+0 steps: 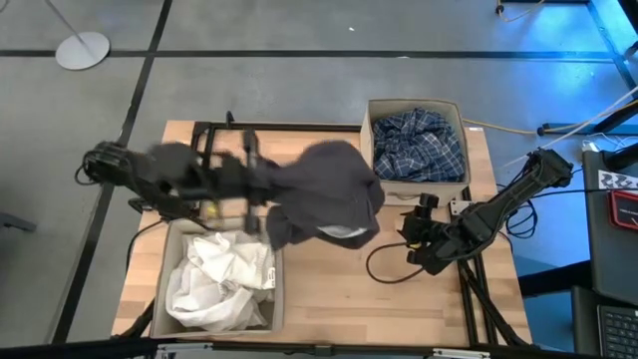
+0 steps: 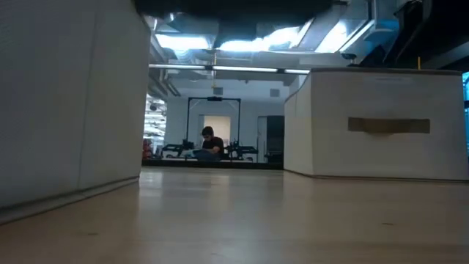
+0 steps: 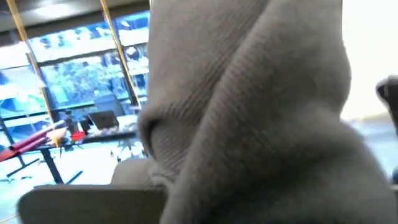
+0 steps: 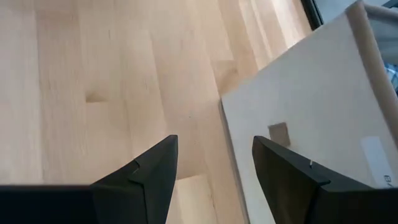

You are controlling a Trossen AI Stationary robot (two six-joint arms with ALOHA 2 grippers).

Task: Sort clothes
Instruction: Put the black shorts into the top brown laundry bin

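The left gripper [image 1: 261, 191] is clamped on the dark grey garment [image 1: 329, 194], which hangs mid-frame above the table [image 1: 349, 284]. At right, the right gripper [image 4: 214, 165] hovers with fingers apart, holding nothing, beside the bin [image 1: 371, 150] with the plaid shirt [image 1: 421, 145].

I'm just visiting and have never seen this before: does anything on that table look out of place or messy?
Nothing looks spilled or broken. The one thing out of a bin is the dark grey garment, bunched and hanging from the left gripper between the two bins. The plaid shirt and white clothes lie crumpled in theirs. The right gripper waits open, empty.
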